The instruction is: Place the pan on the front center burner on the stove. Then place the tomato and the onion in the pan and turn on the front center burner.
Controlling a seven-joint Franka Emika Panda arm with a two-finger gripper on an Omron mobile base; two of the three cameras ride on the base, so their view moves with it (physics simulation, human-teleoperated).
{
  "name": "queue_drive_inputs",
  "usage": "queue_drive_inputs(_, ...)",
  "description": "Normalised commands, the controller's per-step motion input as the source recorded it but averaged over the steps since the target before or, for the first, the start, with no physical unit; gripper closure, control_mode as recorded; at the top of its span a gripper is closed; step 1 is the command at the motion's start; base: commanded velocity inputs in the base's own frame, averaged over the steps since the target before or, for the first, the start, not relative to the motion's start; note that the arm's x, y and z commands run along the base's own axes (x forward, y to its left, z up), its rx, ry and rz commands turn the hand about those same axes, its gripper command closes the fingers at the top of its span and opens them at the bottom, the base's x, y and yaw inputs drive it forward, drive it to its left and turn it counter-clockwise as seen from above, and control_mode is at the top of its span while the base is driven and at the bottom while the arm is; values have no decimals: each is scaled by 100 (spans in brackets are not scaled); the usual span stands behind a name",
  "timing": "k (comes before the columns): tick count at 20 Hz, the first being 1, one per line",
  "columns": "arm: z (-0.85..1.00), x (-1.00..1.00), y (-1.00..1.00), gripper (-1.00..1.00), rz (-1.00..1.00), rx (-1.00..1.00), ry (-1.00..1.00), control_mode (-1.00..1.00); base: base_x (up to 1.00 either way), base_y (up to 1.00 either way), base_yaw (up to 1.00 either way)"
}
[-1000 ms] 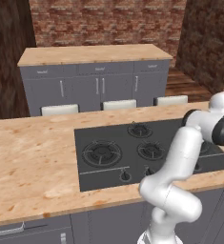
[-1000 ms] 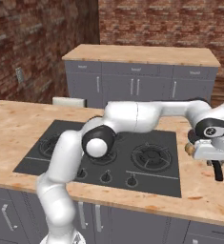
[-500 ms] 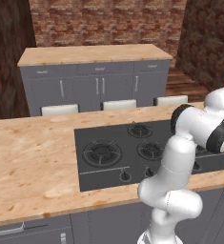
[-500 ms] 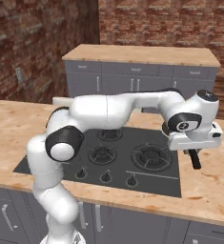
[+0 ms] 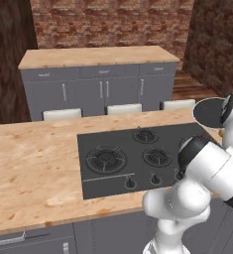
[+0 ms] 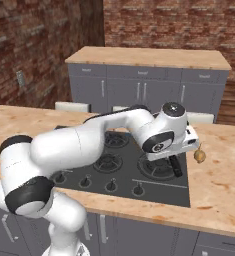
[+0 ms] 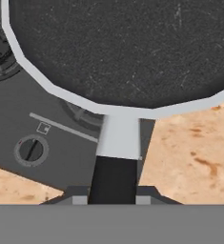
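Jaws closed on the straight black handle of the pan [image 7: 127, 52] — in the hand view the two finger tips [image 7: 76, 195] sit tight against either side of the handle, just behind the pale neck where it joins the silvery rim. Beyond the rim the dark non-stick inside is bare, with nothing lying in it. The pan is held up off the surface, tilted little if at all, hanging over the right end of the stove [image 5: 113, 173] and the worktop [image 6: 224, 190] beside it. In the left base view the pan [image 5: 209, 113] shows as a dark disc with a light edge at the far right, partly hidden by the arm. In the right base view the gripper [image 6: 175, 165] hangs over the right-hand burners, the black handle pointing down toward the near edge of the cooktop.

Just right of the hand, the onion [image 6: 199, 156] — a yellow-brown bulb with a pointed tip — rests on the worktop, apart from the pan. On the stove the front center burner [image 5: 157, 157] carries nothing, and a row of small round knobs [image 5: 131, 183] lines the near edge.
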Motion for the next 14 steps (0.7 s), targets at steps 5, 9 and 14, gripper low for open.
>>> queue_drive_inputs(5, 0, 4, 49, 100, 14, -6, -6, -100, 0, 0, 0)
queue_drive_inputs(9, 1, 23, 40, 100, 14, -1, 0, -100, 0, 0, 0)
queue_drive_inputs(14, 16, 42, 26, 100, 12, 0, 7, -100, 0, 0, 0)
